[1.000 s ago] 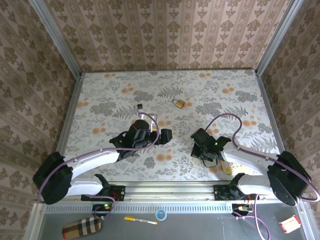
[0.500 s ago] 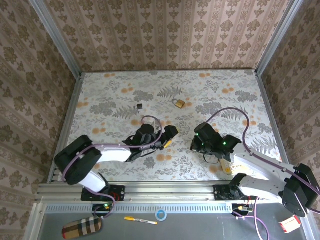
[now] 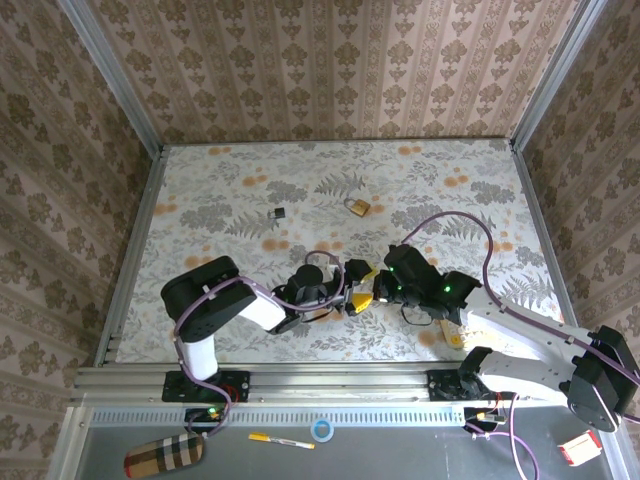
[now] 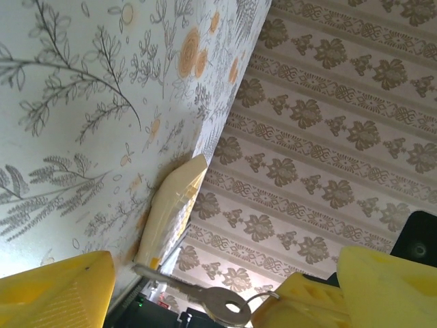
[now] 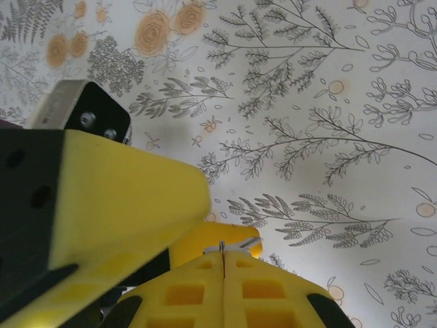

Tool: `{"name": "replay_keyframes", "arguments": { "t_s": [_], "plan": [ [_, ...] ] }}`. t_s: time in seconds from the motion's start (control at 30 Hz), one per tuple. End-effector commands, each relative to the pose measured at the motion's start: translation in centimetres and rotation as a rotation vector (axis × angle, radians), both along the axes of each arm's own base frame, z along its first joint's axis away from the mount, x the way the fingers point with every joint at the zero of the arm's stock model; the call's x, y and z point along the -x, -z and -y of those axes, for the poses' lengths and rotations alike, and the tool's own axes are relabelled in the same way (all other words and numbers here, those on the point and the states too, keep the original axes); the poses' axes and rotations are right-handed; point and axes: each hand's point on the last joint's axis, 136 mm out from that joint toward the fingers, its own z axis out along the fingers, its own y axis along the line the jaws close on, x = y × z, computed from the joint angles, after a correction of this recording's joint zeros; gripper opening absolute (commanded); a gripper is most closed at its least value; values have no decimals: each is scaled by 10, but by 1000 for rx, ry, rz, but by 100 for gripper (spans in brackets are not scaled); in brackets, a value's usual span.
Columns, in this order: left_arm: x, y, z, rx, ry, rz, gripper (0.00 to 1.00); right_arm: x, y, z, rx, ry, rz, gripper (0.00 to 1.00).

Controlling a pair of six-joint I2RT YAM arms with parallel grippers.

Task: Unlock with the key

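End effectors: two, tip to tip over the near middle of the table (image 3: 450, 200).
Left end effector (image 4: 222, 277): yellow fingers spread wide apart, gripping nothing; the silver key sits in the gap between them, touching neither.
Right end effector (image 5: 223, 263): fingers pressed together with a thin metal edge pinched in their seam, clamped on the silver key.
Keys: one.
Silver key (image 4: 217, 299): one, jutting from the right end effector's tip, blade pointing away from it.
Small dark padlock: one, lying on the table beyond the left end effector and off to its left, well apart from it.
Brass padlock: one, on the table straight beyond both end effectors, well apart from them, right of the dark padlock.
Containers: one plaid pouch (image 3: 163, 455) on the ledge behind the left end effector, closed; its contents cannot be seen.
Loose on the ledge: one pen (image 3: 280, 440) and one tape roll (image 3: 321, 430), behind both end effectors.
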Motion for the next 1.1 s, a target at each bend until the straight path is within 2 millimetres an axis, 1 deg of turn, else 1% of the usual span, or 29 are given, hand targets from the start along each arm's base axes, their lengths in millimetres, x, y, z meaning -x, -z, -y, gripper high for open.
{"name": "replay_keyframes", "arguments": {
  "t_s": [0.0,0.17,0.33,0.43,0.57,0.7,0.77,0.83,0.87,0.97,1.07],
  "plan": [
    [-2,-28,6,110,-11,-1,86,-5,-24,-13,-48,-43,72,0],
    [-7,-29,6,118,-26,-11,85,-2,-31,-25,-83,-111,114,0],
    [-13,-28,-1,113,-51,-4,79,3,-38,-27,-131,-128,148,0],
    [-21,-33,-8,116,-70,15,72,7,-40,-27,-149,-143,157,0],
    [-26,-38,-10,122,-77,30,64,11,-39,-27,-164,-151,163,0],
    [-27,-38,-9,122,-74,35,55,13,-41,-28,-180,-160,171,0],
    [-27,-38,-9,123,-72,32,52,14,-39,-28,-178,-162,169,0],
    [-27,-38,-9,123,-71,33,53,14,-37,-27,-174,-157,166,0],
    [-27,-39,-8,126,-67,35,55,14,-37,-25,-168,-153,166,0],
    [-23,-38,-4,129,-46,19,67,12,-45,-21,-148,-149,195,0],
    [-17,-34,0,130,-33,-10,74,8,-55,-18,-115,-153,229,0]
  ]
}}
